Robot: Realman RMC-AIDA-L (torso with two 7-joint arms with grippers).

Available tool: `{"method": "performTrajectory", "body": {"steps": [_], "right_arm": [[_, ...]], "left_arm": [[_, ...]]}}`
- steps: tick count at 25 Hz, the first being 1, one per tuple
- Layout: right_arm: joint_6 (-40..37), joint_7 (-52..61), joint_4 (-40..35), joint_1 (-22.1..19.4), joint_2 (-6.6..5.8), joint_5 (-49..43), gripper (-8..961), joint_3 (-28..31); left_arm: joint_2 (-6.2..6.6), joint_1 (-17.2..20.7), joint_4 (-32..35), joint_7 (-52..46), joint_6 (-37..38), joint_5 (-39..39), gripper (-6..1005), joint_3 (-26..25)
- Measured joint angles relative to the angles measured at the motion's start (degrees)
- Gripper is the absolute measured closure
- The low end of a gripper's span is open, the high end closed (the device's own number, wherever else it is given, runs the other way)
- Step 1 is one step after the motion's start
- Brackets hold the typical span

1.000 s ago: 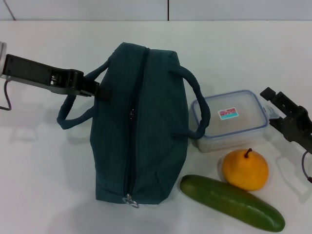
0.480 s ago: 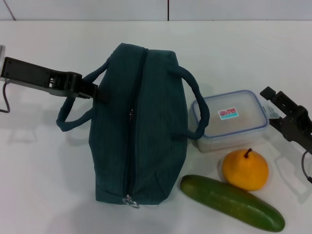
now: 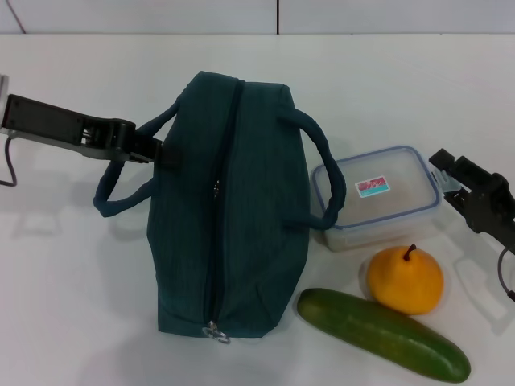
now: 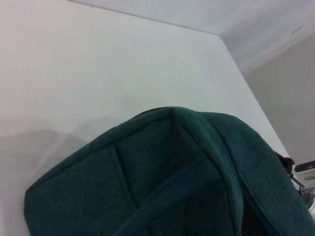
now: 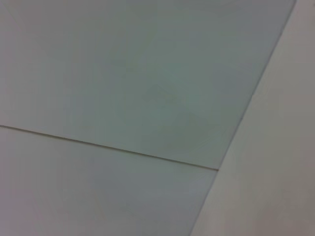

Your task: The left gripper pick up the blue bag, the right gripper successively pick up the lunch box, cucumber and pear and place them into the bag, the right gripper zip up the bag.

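The blue bag [image 3: 233, 209] stands upright mid-table, zipper closed, ring pull [image 3: 214, 330] at the near end. My left gripper [image 3: 158, 148] reaches in from the left and is shut on the bag's left side by its handle [image 3: 113, 189]. The bag's fabric [image 4: 162, 182] fills the lower part of the left wrist view. The lunch box [image 3: 376, 197] sits to the right of the bag, under the other handle [image 3: 318, 149]. The pear [image 3: 405, 280] and the cucumber [image 3: 382, 334] lie nearer to me. My right gripper [image 3: 447, 178] is open at the box's right edge.
White table [image 3: 72, 289] all around, with a wall seam [image 3: 278, 16] at the back. The right wrist view shows only pale panels [image 5: 147, 88] with a seam. A cable [image 3: 10, 165] loops under the left arm.
The left gripper drew slightly left and the bag's left side followed. The right gripper edged towards the lunch box, which shifted a little to the left.
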Motion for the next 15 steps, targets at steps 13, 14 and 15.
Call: {"method": "performTrajectory", "body": {"steps": [13,14,15], "right_arm": [[1.7,1.2,-0.1,0.2,-0.06,-0.1,806,-0.3],[1.8,1.3,-0.1,0.2,-0.06,-0.1,815,-0.3],[2.0,1.3,-0.1,0.3,-0.04,-0.1,823,-0.3]], "left_arm": [[-0.02,-0.1,0.0,0.2,-0.4,0.0,946,0.0],[-0.04,0.0,0.0,0.2,-0.4,0.0,946,0.0],[-0.07,0.0,0.0,0.3,-0.4,0.0,946,0.0]]}}
